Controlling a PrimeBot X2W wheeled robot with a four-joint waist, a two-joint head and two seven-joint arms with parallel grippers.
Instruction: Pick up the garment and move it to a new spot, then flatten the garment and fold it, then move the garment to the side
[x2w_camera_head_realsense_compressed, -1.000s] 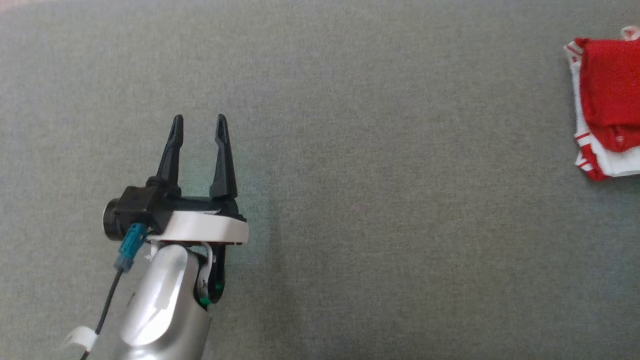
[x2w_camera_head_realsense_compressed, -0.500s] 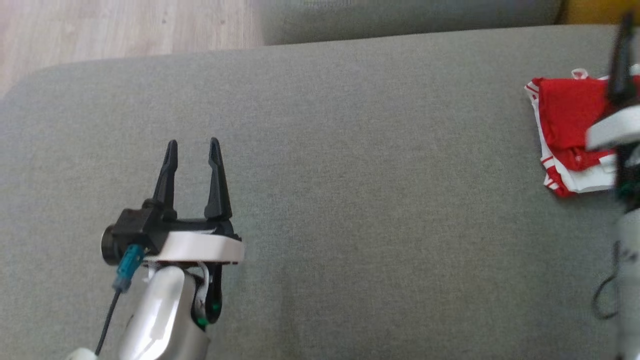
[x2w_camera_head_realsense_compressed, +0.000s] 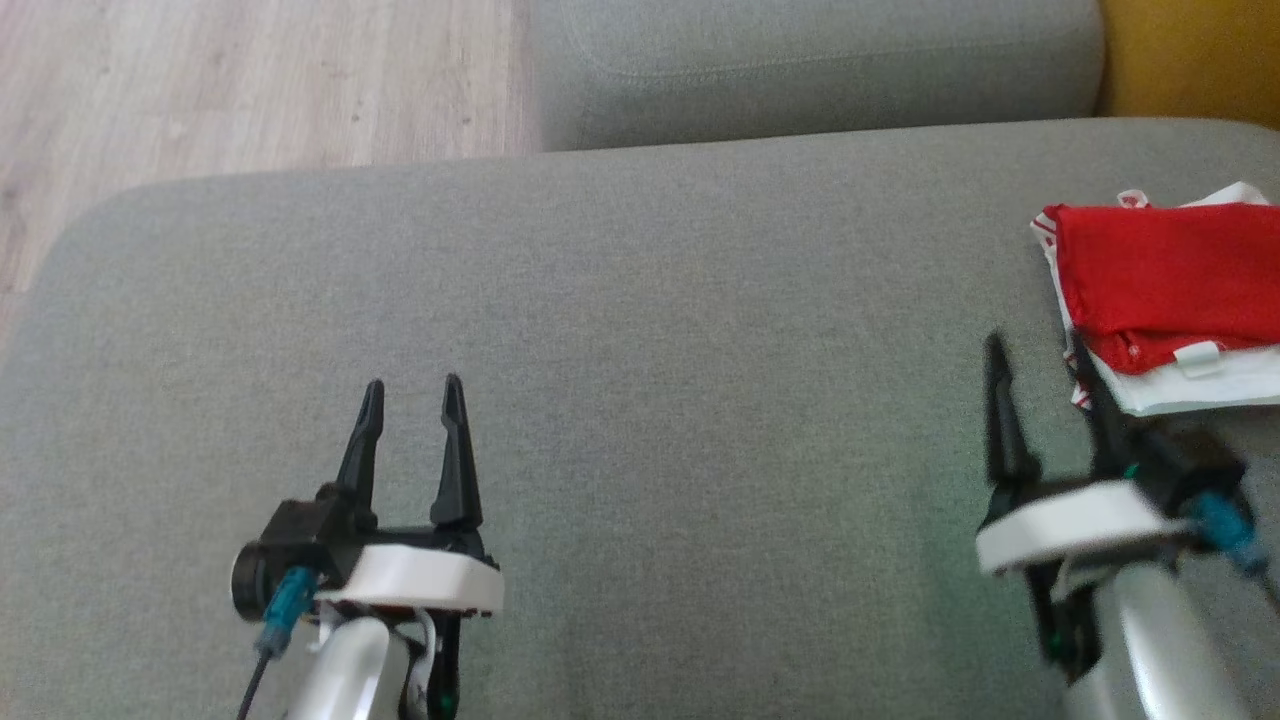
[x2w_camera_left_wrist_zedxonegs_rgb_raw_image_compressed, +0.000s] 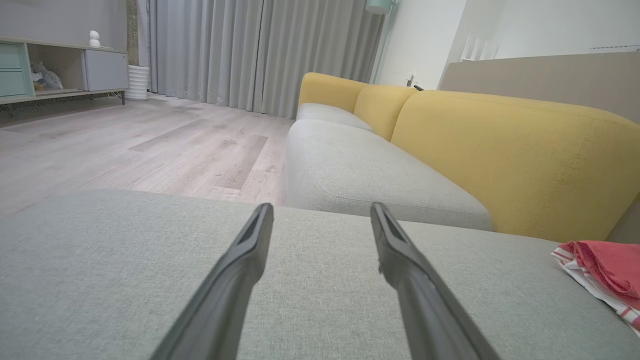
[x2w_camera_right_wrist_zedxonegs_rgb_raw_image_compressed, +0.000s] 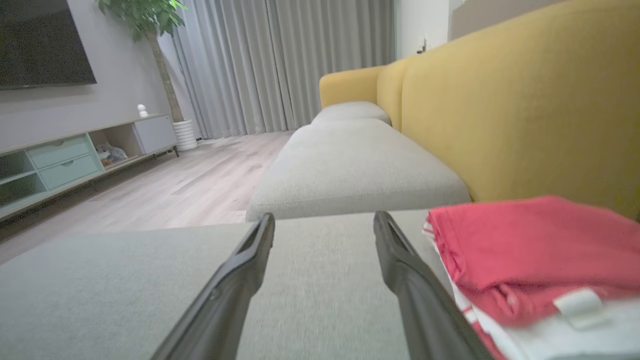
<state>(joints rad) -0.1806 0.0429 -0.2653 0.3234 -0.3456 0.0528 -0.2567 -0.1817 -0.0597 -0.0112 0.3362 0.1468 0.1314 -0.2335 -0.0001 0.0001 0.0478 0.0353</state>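
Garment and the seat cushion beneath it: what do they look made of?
Garment: soft matte cloth, red over white with red stripes, probably a cotton-like knit; it lies folded in limp layers. Seat cushion: grey woven upholstery, matte, with a fine speckled weave; likely padded.

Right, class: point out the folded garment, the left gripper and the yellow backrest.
folded garment (x2w_camera_head_realsense_compressed: 1160, 270), head view, on its red top layer.
left gripper (x2w_camera_head_realsense_compressed: 412, 383), head view, midway between its fingertips.
yellow backrest (x2w_camera_left_wrist_zedxonegs_rgb_raw_image_compressed: 500, 150), left wrist view, on its front face.

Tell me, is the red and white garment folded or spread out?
Folded: the garment lies as a compact stack of layers on the grey cushion.
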